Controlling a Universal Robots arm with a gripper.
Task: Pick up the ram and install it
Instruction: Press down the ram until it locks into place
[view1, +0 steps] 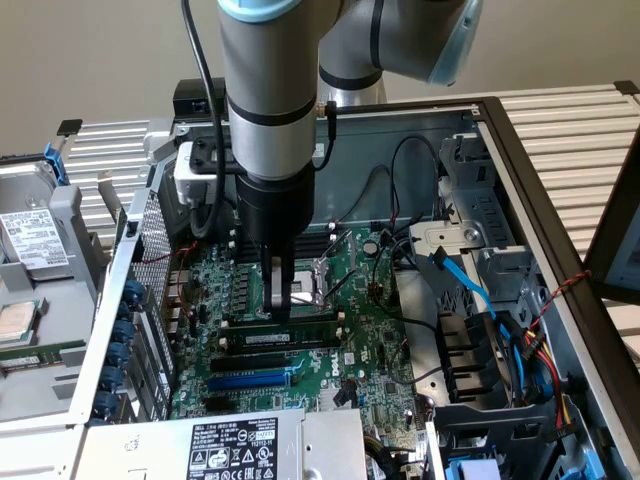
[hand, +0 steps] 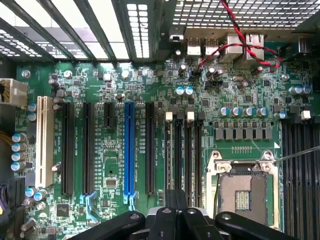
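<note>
Exterior view: hand (view1: 281, 300) low over motherboard (view1: 350, 330), fingers near top edge of the ram (view1: 285, 326), which sits along a memory slot beside the CPU socket (view1: 322, 272). Ram prob. light, stiff, fragile; grip long edges, mid-length.

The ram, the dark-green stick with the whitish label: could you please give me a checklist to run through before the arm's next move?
1. Ram located: the long dark-green ram stick with whitish label stands on edge among the motherboard slots: ok.
2. Gripper low over the black memory slots, beside the silver CPU socket: ok.
3. Grip on the ram: cannot tell.
4. Ram fully seated: cannot tell.
5. White end clips on the memory slots show in the wrist view: ok.
6. Red-and-black twisted wire lies away from the memory slots: ok.
</note>
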